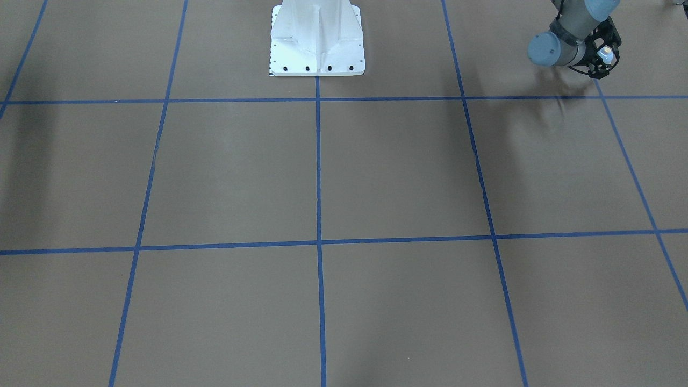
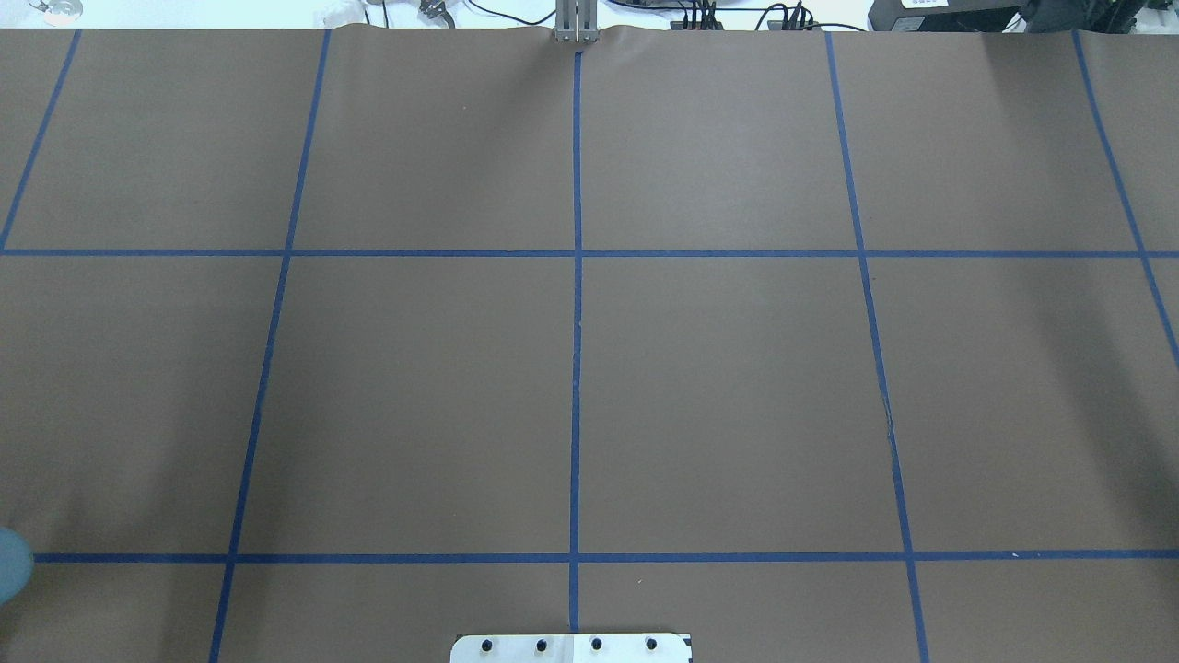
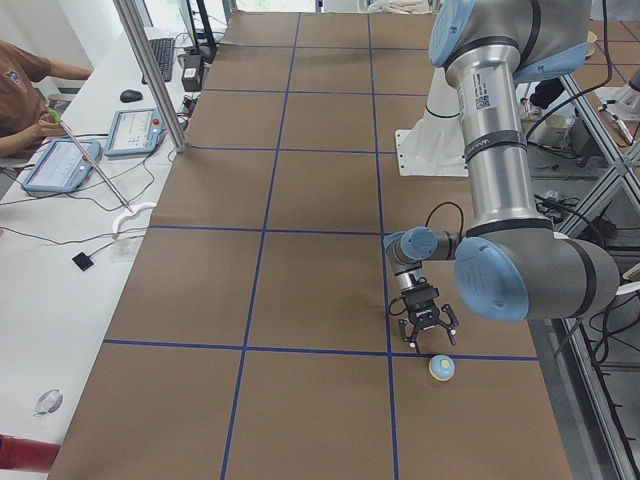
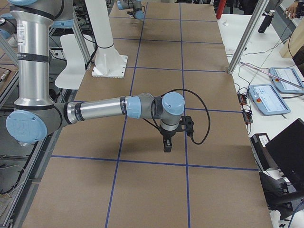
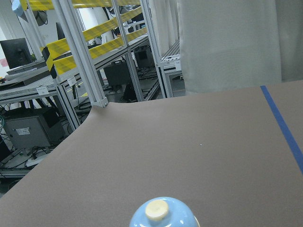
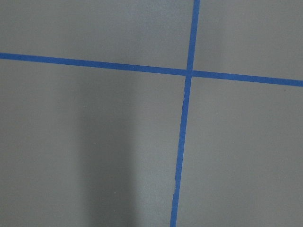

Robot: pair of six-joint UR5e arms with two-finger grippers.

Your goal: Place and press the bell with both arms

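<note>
Bell: the little blue bell (image 3: 442, 368) with a cream button on top sits on the brown table (image 1: 403, 172). It is far out at the robot's left end, close to the robot's edge, just beside a blue line (image 3: 300, 349).
Left claw: the left claw (image 3: 432, 345) is tipped far off straight down, just beside the bell. Its fingers are spread apart and hold nothing.
Left arm: the left arm (image 3: 500, 180) bends low over the table.
Right claw: the right claw (image 4: 166, 148) points down near a spot where two blue lines cross, well away from the bell. I cannot tell if its fingers are apart or together.
Right arm: the right arm (image 4: 99, 110) reaches out flat over the table.
White stand: the white stand (image 1: 317, 43) is bolted down in the middle of the robot's side.
</note>
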